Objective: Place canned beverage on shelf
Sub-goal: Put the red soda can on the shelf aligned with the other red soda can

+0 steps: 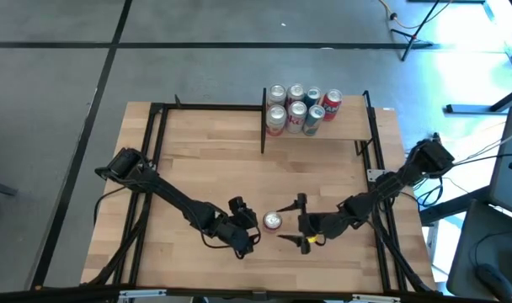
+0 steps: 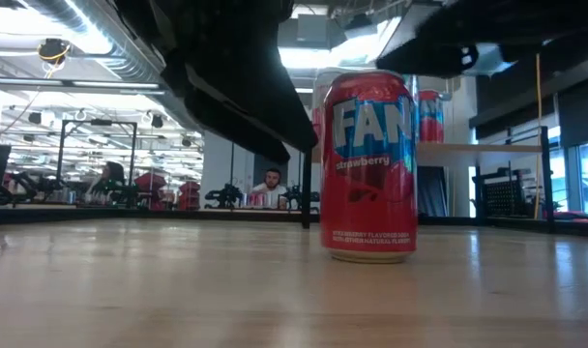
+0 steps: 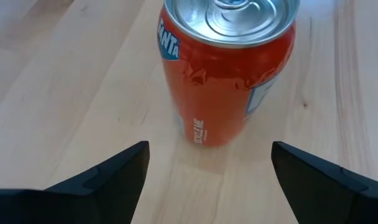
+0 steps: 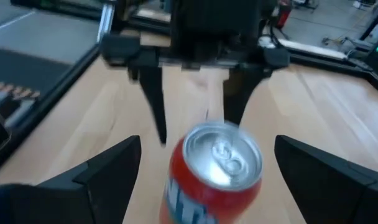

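A red strawberry Fanta can stands upright on its base on the tabletop near the front edge. It also shows in the low view. My left gripper is open on the can's left, and the can stands just beyond its fingertips. My right gripper is open on the can's right, and the can stands close before its spread fingers without touching them. The shelf, a raised light-wood board in black posts, is at the far right and holds several cans.
Black frame bars run along the table's far, left and right sides and beside the shelf. Bare wood lies between the can and the shelf. In the low view a person sits far off in the room.
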Controlling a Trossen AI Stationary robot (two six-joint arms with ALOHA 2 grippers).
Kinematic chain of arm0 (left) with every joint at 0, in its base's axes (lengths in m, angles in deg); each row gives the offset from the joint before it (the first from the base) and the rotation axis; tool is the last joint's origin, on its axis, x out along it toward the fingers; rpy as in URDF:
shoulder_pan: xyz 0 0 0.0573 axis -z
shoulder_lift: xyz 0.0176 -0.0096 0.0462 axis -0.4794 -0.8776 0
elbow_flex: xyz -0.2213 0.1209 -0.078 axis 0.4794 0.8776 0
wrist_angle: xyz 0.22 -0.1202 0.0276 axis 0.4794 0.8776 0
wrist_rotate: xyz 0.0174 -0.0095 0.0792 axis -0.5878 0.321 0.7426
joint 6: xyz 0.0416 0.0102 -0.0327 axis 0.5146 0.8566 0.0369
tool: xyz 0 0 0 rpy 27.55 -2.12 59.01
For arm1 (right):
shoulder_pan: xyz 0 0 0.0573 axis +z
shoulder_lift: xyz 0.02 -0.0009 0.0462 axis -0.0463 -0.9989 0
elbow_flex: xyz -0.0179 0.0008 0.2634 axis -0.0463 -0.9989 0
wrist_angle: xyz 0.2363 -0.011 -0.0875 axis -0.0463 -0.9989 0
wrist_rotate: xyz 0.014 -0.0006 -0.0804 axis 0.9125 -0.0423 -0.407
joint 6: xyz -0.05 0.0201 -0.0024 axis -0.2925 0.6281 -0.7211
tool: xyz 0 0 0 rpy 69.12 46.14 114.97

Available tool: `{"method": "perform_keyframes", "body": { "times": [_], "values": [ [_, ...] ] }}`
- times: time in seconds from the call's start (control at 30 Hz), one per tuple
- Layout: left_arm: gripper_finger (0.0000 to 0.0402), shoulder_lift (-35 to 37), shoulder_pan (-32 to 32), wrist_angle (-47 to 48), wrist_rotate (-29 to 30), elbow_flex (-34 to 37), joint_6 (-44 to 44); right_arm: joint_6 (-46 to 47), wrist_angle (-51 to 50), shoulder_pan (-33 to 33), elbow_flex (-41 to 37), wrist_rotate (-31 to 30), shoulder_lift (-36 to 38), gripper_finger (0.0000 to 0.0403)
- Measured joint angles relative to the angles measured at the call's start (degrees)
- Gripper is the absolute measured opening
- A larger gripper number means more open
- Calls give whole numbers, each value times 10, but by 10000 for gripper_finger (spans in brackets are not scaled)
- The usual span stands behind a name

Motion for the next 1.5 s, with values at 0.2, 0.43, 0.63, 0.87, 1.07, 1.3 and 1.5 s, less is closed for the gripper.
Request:
{"method": "perform_keyframes", "body": {
  "times": [0.2,0.43,0.63,0.87,1.07,1.3,1.5],
  "values": [
    [332,0,0,1,0,0,0,11,49,-32,1,5,-43,358],
    [332,0,0,1,0,0,0,21,70,-55,0,72,-83,358],
    [332,0,0,2,0,0,0,11,87,-57,0,81,-103,358],
    [332,0,0,3,1,0,0,-11,91,-58,1,85,-106,277],
    [332,0,1,3,1,0,0,-30,69,-57,0,88,-87,259],
    [332,0,8,3,0,0,0,-30,-60,-30,0,50,30,259],
    [332,0,13,3,1,0,0,-14,-229,15,0,-37,197,259]
  ]
}}
